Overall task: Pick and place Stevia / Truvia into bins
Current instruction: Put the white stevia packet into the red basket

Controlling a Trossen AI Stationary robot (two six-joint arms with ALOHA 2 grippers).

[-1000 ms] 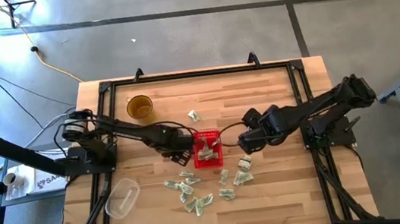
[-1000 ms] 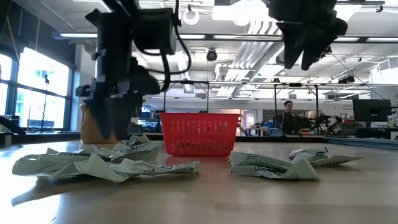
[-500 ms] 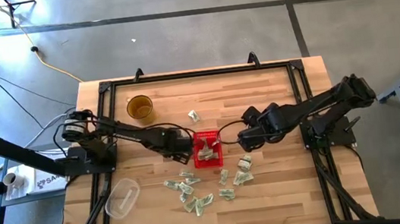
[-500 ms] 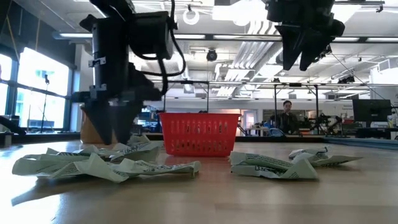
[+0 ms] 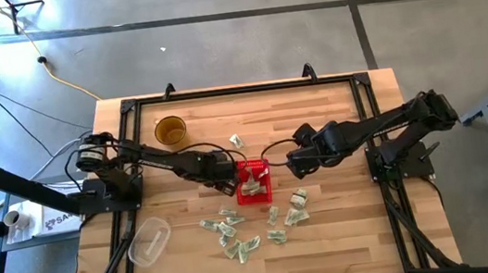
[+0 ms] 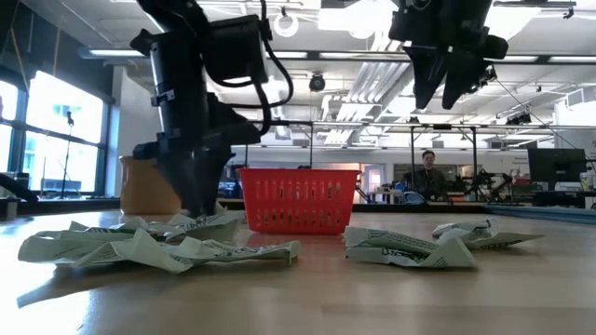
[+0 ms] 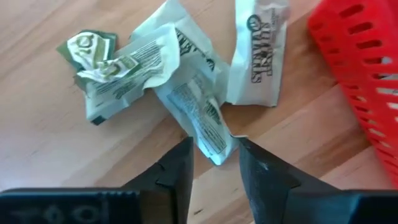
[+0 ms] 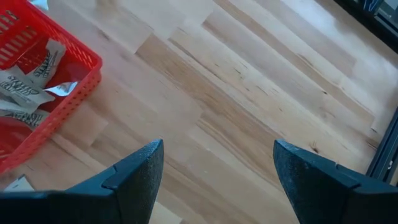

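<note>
The left arm reaches from its base at the left edge of the surface toward the middle, its forearm low and its wrist bent down. The left tool points at the surface, its two dark fingers drawn partly together with a narrow gap between them. The right arm stretches in from the right side, its wrist raised. The right tool hangs well above the surface with its fingers spread wide apart, holding nothing.

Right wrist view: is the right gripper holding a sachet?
No: the right gripper is open, with only bare table between its fingers.
</note>
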